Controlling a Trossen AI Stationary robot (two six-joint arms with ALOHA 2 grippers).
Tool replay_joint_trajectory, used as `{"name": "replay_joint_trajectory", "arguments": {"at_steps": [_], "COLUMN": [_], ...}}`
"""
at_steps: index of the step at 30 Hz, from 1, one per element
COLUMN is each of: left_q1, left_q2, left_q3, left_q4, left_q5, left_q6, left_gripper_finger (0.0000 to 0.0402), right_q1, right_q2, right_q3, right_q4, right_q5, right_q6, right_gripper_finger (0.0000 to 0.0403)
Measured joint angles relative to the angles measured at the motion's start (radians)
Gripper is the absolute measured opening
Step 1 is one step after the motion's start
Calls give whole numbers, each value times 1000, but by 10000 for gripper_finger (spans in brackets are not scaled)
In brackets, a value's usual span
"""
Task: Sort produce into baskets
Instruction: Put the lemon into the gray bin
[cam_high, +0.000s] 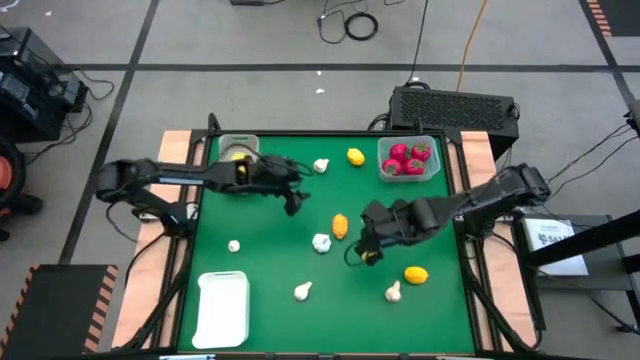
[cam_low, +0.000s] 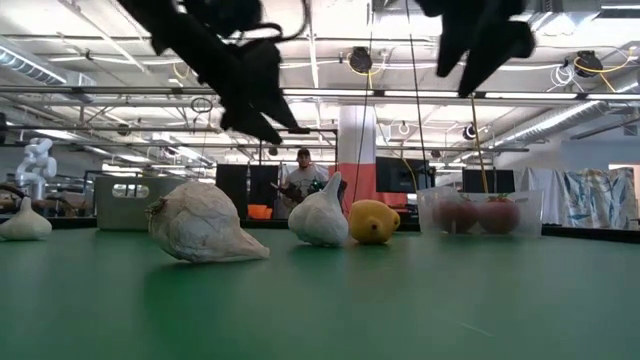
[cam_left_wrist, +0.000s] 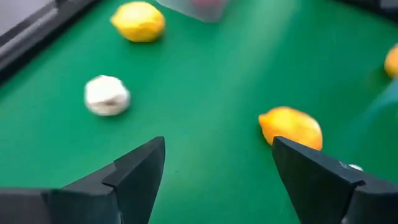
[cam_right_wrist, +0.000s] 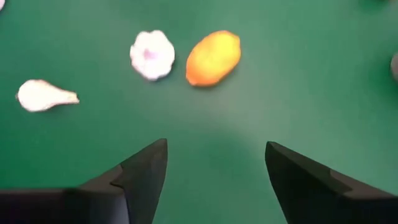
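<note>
The right gripper is held spread and empty above the mat, right of centre in the high view, just beside the orange fruit and a garlic bulb. The left gripper is likewise spread and empty, at upper centre, near another garlic bulb.

The red fruits are contained in the clear basket at upper right. A yellow fruit is seen in the grey basket at upper left. The white tray lies at lower left. Further bulbs and yellow fruits are scattered over the mat.

Risk: the orange fruit and the bulb lie close together, so one may be displaced when the other is grasped. Both grippers are directed toward the centre, so contact between the arms is possible.
</note>
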Motion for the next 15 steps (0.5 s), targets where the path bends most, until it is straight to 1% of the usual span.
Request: {"name": "replay_joint_trajectory", "arguments": {"at_steps": [4,7,9,11,15], "left_q1": [-7,4,20,41,86], "left_q2": [150,275,358,447,623], "left_q3": [102,229,336,462,749], "left_q4": [-1,-16,-52,-102,-303], "left_q5": [28,29,20,19,43], "left_q6": [46,110,171,267,478], "left_gripper_finger": [304,304,304,304,304], "right_q1": [59,90,107,125,161], "right_q2": [0,0,0,0,0], "right_q3": [0,0,0,0,0], "right_q4": [-36,-51,-68,-85,-128], "right_q5": [1,3,3,3,4], "right_q6": [108,147,167,183,203], "right_gripper_finger": [236,220,209,198,178]}}
